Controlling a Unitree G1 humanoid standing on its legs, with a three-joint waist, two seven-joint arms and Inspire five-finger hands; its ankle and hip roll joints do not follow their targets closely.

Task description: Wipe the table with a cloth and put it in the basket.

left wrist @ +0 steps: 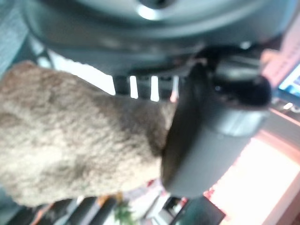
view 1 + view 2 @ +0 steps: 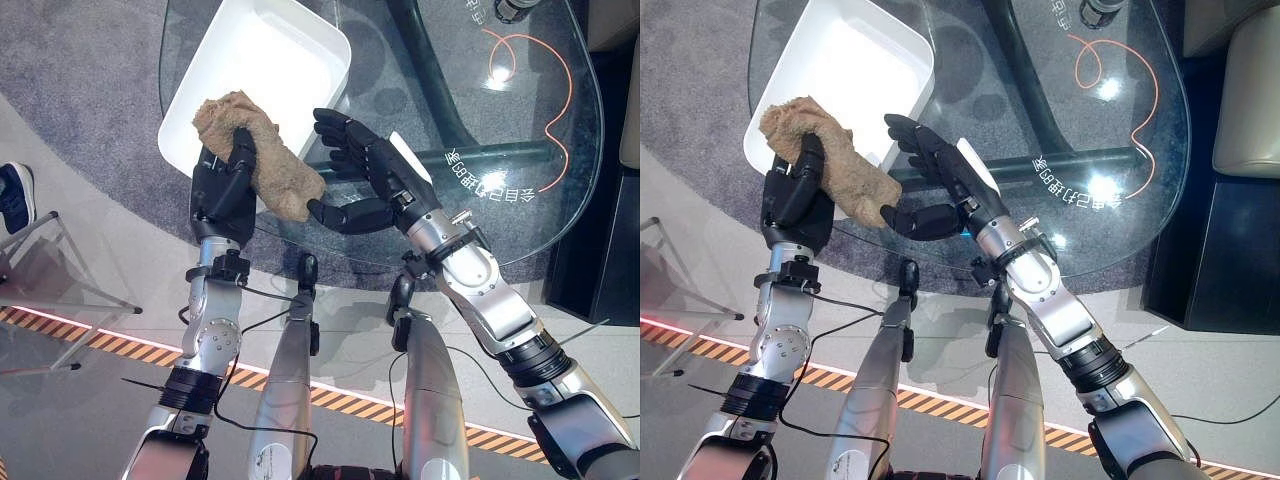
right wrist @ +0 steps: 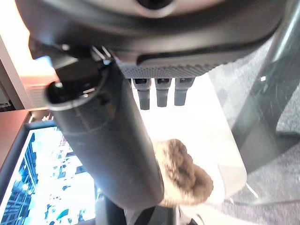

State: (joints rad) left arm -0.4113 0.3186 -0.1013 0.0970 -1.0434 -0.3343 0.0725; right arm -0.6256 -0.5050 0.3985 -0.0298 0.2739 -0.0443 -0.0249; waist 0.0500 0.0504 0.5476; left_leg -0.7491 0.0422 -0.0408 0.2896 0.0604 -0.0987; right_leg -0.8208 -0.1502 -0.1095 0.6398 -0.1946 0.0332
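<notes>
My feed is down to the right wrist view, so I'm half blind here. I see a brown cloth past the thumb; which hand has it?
Observer: The left hand has it, fingers curled round the cloth.
Operator: Is it in the basket yet?
Observer: No. The cloth is held up over the near edge of the white basket, part of it hanging outside the rim.
Operator: What is my right hand doing?
Observer: The right hand is open beside the cloth, over the glass table, its thumb by the cloth's lower end.
</notes>
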